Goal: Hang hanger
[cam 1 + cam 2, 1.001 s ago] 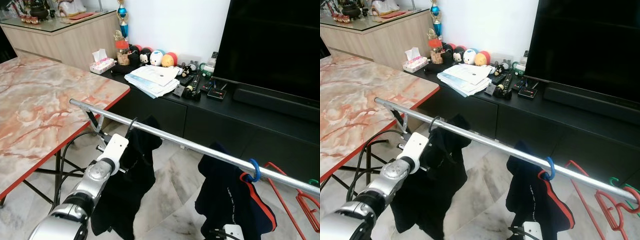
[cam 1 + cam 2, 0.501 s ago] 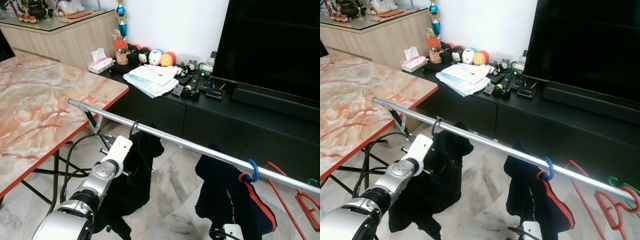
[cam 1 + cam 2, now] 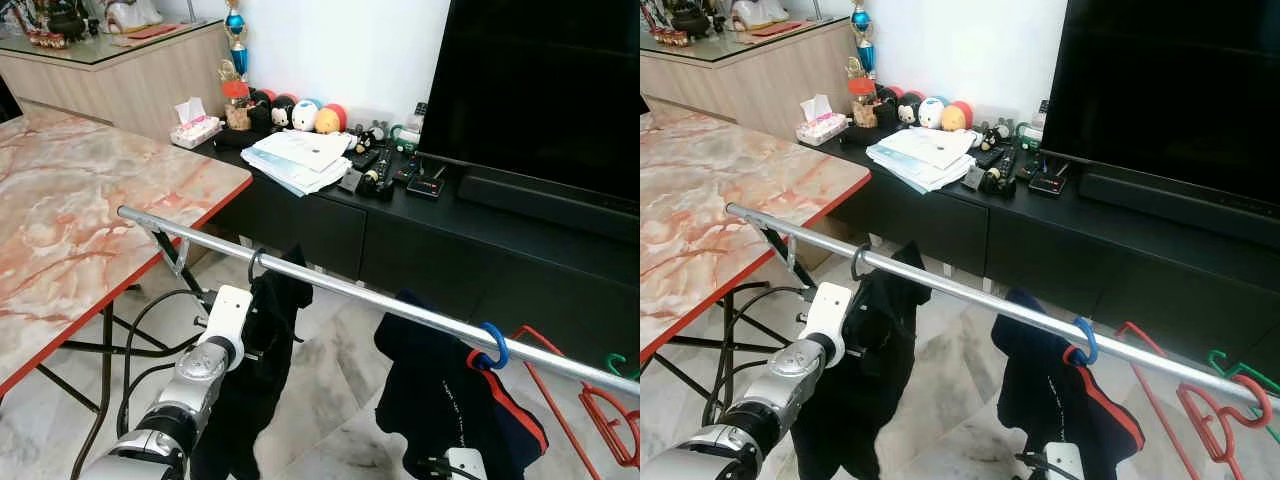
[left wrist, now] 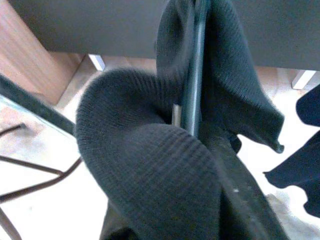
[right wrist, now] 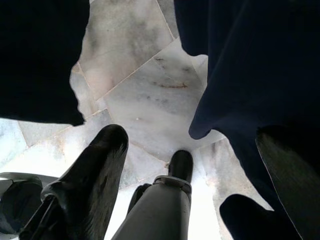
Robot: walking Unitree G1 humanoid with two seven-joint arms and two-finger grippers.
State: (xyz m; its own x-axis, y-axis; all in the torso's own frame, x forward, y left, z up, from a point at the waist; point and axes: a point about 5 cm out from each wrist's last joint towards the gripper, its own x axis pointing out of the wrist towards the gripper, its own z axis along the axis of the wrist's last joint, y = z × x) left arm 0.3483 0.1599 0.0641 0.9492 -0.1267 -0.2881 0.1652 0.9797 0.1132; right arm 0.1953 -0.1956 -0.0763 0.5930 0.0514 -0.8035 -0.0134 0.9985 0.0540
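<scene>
The left claw [image 3: 262, 352] sits at the black knitted garment [image 3: 262, 340] that hangs from a black wire hanger [image 3: 254, 266], whose hook is over the long silver metal rail [image 3: 340, 290]. In the left wrist view the knit folds [image 4: 150, 170] crowd the lens, and a thin dark hanger stem [image 4: 192, 75] runs up through them. Whether the left claw's fingers are parted or clamped cannot be determined, since fabric covers them.

Judged step: confirm that the hook is seated, then let go. Procedure advised: keep the wrist level, draw straight back from the garment, and avoid dragging cloth, as a snagged fold could lift the hook off the rail.

The right claw [image 5: 197, 170] hangs low, its two black fingers [image 5: 90, 185] spread wide and gripping nothing, pointing at the pale marble floor [image 5: 145, 100]. Beside it hangs a dark navy garment with red trim [image 3: 455, 400] on a blue hook [image 3: 492, 345] further right along the rail. Red hangers [image 3: 1220, 415] hang at the rail's far right end. A red-veined marble table [image 3: 70, 220] stands to the left.
</scene>
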